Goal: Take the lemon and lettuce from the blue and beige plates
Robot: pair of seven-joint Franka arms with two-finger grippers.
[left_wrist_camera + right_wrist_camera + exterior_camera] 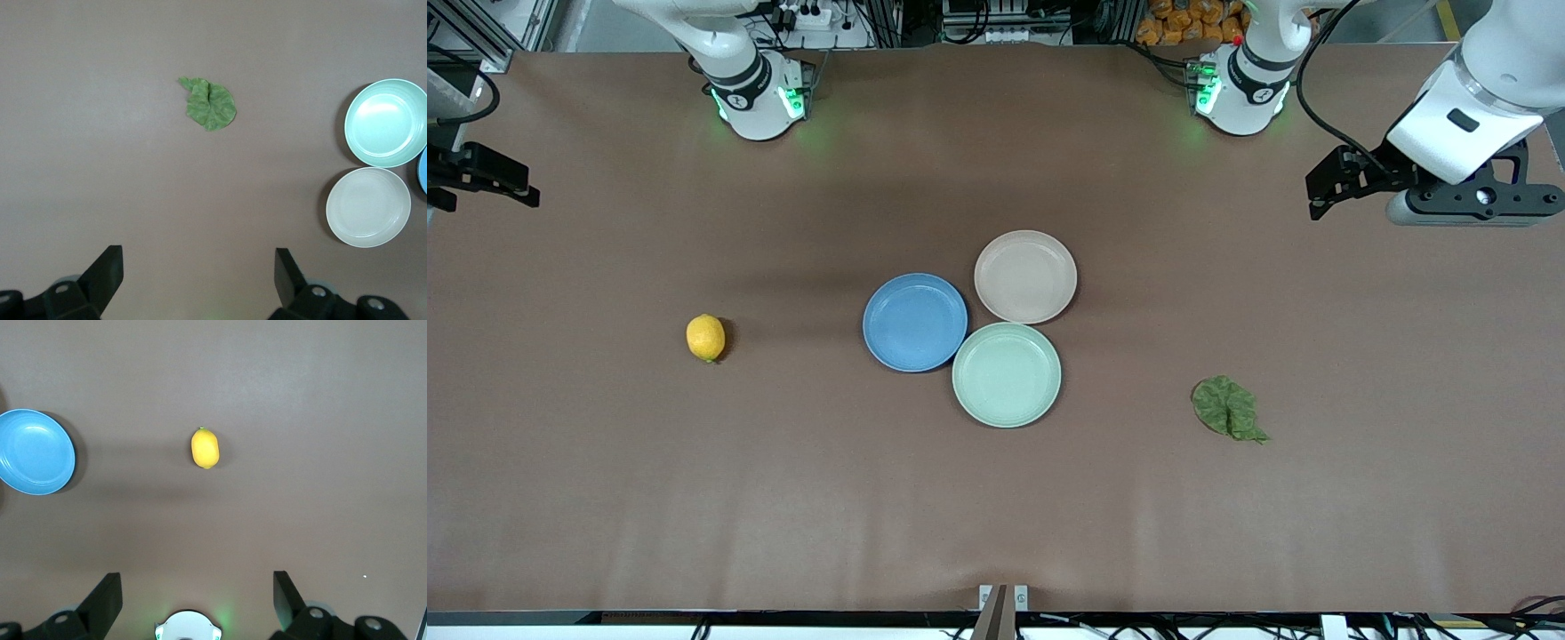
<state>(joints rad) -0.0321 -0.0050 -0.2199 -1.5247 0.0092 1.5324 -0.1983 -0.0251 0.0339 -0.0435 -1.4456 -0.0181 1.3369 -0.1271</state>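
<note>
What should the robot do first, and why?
Probably lower the right gripper toward the lemon. Its fingers are open and empty, and the lemon lies bare on the table, not on the blue plate. The left gripper, also open, hangs over the table near the lettuce.

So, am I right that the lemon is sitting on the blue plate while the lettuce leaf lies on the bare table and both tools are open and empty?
Not quite: the lemon is not on the blue plate. It lies on the bare table, toward the right arm's end, well apart from the plate, as the front view shows. The rest holds: the lettuce leaf lies on the bare table, and the left tool and right tool are open and empty.
</note>
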